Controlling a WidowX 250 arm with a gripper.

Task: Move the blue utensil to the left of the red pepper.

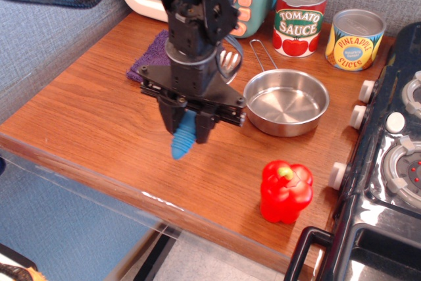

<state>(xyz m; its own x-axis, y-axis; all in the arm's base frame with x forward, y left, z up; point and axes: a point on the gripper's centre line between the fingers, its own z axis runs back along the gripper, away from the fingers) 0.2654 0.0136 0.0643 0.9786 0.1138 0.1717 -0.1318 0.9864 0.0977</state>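
The blue utensil [182, 141] hangs handle-down between my fingers; its ribbed light-blue handle shows and the tines stick up behind the gripper. My gripper [187, 129] is shut on it and holds it just above the wooden counter, well left of the red pepper. The red pepper [285, 191] stands upright near the counter's front edge at the right, with its yellow-green stem on top.
A steel pan [287, 102] with a wire handle sits right of my gripper. A purple cloth [150, 59] lies behind it. A tomato sauce can [299, 18] and a pineapple can [355, 39] stand at the back. A toy stove [391, 156] borders the right. The counter's front edge [131, 185] is close.
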